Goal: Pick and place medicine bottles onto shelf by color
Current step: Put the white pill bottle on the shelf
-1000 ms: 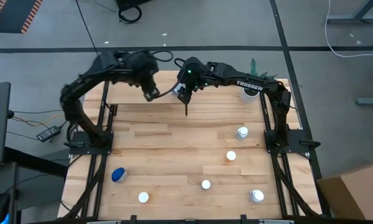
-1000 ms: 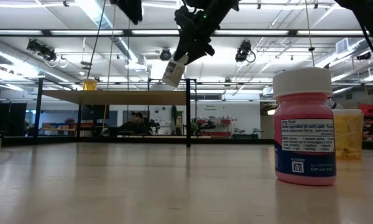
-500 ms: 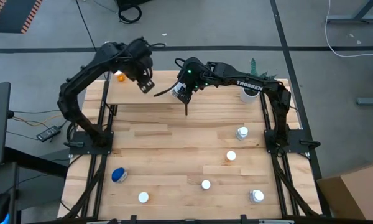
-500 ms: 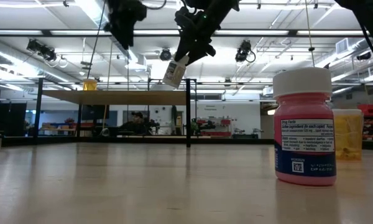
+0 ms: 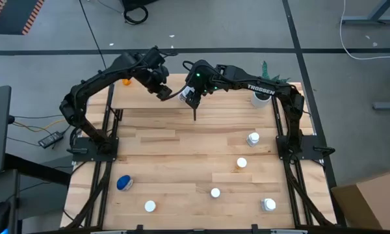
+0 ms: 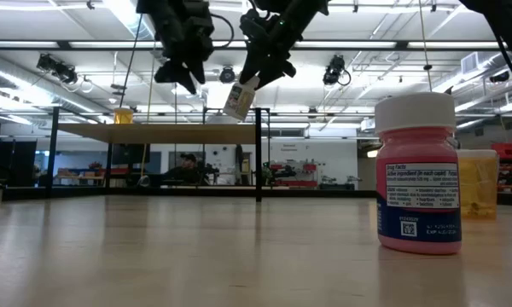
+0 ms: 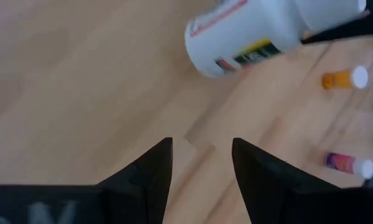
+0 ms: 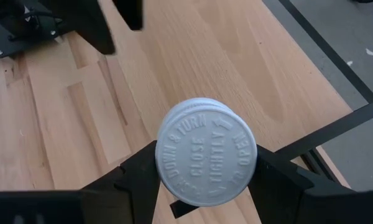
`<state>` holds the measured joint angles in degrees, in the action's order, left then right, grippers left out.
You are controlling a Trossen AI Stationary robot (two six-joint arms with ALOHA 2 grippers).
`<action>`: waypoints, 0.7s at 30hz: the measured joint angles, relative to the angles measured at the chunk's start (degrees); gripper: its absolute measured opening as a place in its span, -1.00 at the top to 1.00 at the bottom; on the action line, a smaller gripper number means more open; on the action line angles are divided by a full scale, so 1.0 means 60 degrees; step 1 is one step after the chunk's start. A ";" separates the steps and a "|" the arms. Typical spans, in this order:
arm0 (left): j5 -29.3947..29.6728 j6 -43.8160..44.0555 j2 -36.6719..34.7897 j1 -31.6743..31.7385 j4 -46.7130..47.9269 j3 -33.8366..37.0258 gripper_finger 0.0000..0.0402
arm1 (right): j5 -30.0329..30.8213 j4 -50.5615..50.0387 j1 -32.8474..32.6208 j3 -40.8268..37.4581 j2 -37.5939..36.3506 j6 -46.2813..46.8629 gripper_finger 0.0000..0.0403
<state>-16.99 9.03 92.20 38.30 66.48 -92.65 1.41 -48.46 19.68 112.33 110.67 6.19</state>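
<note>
1. High view: the right tool (image 5: pixel 192 97) hangs over the shelf (image 5: pixel 234 97) at the counter's (image 5: pixel 182 162) far edge, clenched on a white bottle (image 5: pixel 194 99). The left tool (image 5: pixel 161 89) hangs just beside it, over the shelf's left half. An orange bottle (image 5: pixel 125 82) stands at the shelf's far left corner, and a white pot with a plant (image 5: pixel 262 96) sits near its right end.
2. High view, open room: five capped bottles are spread over the counter's near half, mostly right of middle, and a blue bottle (image 5: pixel 123 182) lies near the left edge; the middle band below the shelf is bare.
3. Low view: a pink bottle (image 6: pixel 418 175) stands close at right, an orange one (image 6: pixel 478 183) behind it. The held bottle hangs tilted above the shelf.
4. Left wrist view: the left tool's fingers (image 7: pixel 150 171) stand apart with nothing between, the white bottle ahead.
5. Right wrist view: the cap (image 8: pixel 206 150) sits gripped between both fingers.
</note>
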 joint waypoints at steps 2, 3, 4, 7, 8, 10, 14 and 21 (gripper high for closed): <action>0.0010 -0.0521 0.0000 -0.0097 -0.0366 0.0223 0.14 | 0.0000 0.0021 0.0004 0.0000 0.0000 -0.0080 -0.06; 0.0011 -0.0931 0.0000 -0.0159 -0.0521 0.0313 0.15 | 0.0000 0.0025 0.0004 0.0000 0.0000 -0.0159 -0.06; 0.0018 -0.1370 0.0000 -0.0236 -0.0660 0.0381 0.16 | 0.0000 0.0025 0.0004 0.0000 0.0000 -0.0241 -0.06; 0.0199 -0.2637 0.0007 -0.0469 -0.0887 0.0409 0.19 | 0.0000 0.0029 0.0004 0.0000 0.0000 -0.0316 -0.06; 0.0338 -0.3047 0.0007 -0.0548 -0.1027 0.0409 0.20 | 0.0000 0.0029 0.0003 0.0000 0.0000 -0.0316 -0.06; 0.0609 -0.3778 0.0007 -0.0682 -0.1254 0.0409 0.22 | 0.0000 0.0032 0.0004 0.0000 0.0000 -0.0319 -0.06; 0.0817 -0.4719 0.0008 -0.0743 -0.1459 0.0409 0.23 | 0.0000 0.0029 0.0007 0.0000 0.0000 -0.0313 -0.06; 0.0929 -0.4805 0.0073 -0.0685 -0.2287 0.0742 0.10 | 0.0000 0.0049 0.0007 0.0000 0.0000 -0.0294 -0.06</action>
<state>-11.42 -19.80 92.64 34.20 52.76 -88.20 1.41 -48.17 19.73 112.33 110.67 4.43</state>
